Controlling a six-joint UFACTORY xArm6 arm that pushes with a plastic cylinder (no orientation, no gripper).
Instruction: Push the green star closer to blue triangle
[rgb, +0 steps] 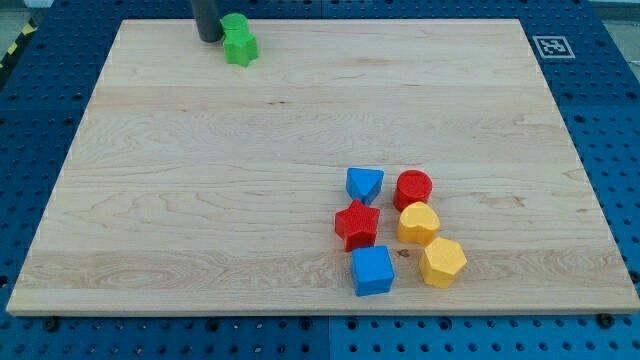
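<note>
Nearest the view's bottom we see the blue cube (373, 271), and we place the rest from it. Just to its right, at the same depth, sits a yellow hexagon (442, 262). Just above the cube, touching or nearly so, is the red star (357, 224). To the right of that star, up and right of the cube, lies a second yellow block (417, 223), rounded, its exact shape unclear. Farther up, straight above the cube, stands the blue triangle (364, 184), close above the red star. To the triangle's right is the red cylinder (412, 188), just over the rounded yellow block. These six form one tight cluster on the wooden board (200, 200).

The green star (238, 40) is well apart from the cube, far up and to the left, near the board's top edge, and so well away from the blue triangle too.

We carry no claw, only a dark rod; our tip (210, 38) rests just beside the green star on its left, touching it or very nearly, on the side away from the cluster.
</note>
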